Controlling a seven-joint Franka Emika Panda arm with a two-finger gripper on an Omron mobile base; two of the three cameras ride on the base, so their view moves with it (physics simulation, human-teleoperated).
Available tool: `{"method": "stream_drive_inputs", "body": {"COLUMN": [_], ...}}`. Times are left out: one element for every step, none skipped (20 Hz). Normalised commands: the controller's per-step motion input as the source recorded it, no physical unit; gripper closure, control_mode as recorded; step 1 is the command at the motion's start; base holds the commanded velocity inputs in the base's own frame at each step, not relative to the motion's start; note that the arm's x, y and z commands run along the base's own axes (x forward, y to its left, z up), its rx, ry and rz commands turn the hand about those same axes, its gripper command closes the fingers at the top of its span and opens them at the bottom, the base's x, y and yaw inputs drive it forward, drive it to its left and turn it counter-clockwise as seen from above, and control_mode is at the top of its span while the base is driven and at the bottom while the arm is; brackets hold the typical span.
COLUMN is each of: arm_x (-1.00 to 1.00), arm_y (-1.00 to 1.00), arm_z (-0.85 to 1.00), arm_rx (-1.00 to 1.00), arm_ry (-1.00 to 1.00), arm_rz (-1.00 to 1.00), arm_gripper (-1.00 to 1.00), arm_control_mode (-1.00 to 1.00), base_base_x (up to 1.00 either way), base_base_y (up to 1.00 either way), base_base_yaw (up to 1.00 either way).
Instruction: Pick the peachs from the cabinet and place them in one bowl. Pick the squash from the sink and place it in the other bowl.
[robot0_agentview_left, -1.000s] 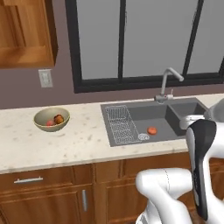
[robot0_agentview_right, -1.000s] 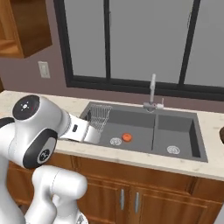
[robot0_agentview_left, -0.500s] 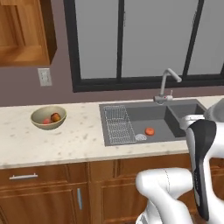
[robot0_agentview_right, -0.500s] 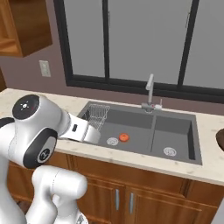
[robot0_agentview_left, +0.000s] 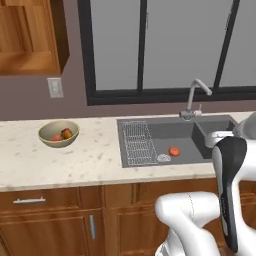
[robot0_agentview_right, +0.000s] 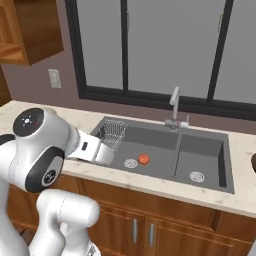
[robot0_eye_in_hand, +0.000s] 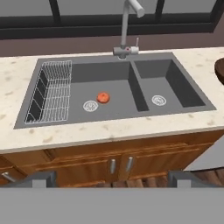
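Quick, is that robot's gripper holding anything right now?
Gripper: open, holding nothing; the small orange squash lies in the dark grey sink.

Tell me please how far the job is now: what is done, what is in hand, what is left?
Done: both peaches lie in the tan bowl on the counter. In hand: nothing; the gripper is open and empty, looking at the sink from in front of the cupboards. Left: the squash lies in the left basin beside the drain; it must go into the dark bowl at the counter's right edge.
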Motion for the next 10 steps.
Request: {"method": "stream_drive_inputs", "body": {"arm_x": [0.0,0.0,0.0,0.0,0.0,0.0,0.0,0.0,0.0,0.0], "arm_y": [0.0,0.0,0.0,0.0,0.0,0.0,0.0,0.0,0.0,0.0], "arm_z": [0.0,0.0,0.0,0.0,0.0,0.0,0.0,0.0,0.0,0.0], "arm_rx": [0.0,0.0,0.0,0.0,0.0,0.0,0.0,0.0,0.0,0.0], "arm_ry": [0.0,0.0,0.0,0.0,0.0,0.0,0.0,0.0,0.0,0.0], "arm_rz": [0.0,0.0,0.0,0.0,0.0,0.0,0.0,0.0,0.0,0.0], "arm_gripper": [-1.0,-1.0,-1.0,-1.0,-1.0,-1.0,-1.0,-1.0,-1.0,-1.0], "arm_control_mode": [1.0,1.0,1.0,1.0,1.0,1.0,1.0,1.0,1.0,1.0], "base_base_x": [0.87,0.89,0.94,0.9,0.89,0.84,0.53,0.0,-0.08,-0.19], "base_base_y": [-0.35,-0.35,-0.33,-0.31,-0.32,-0.3,-0.29,-0.43,-0.56,-0.58], "base_base_yaw": [0.11,0.1,0.1,0.09,0.09,0.07,0.05,0.03,0.0,0.0]}}
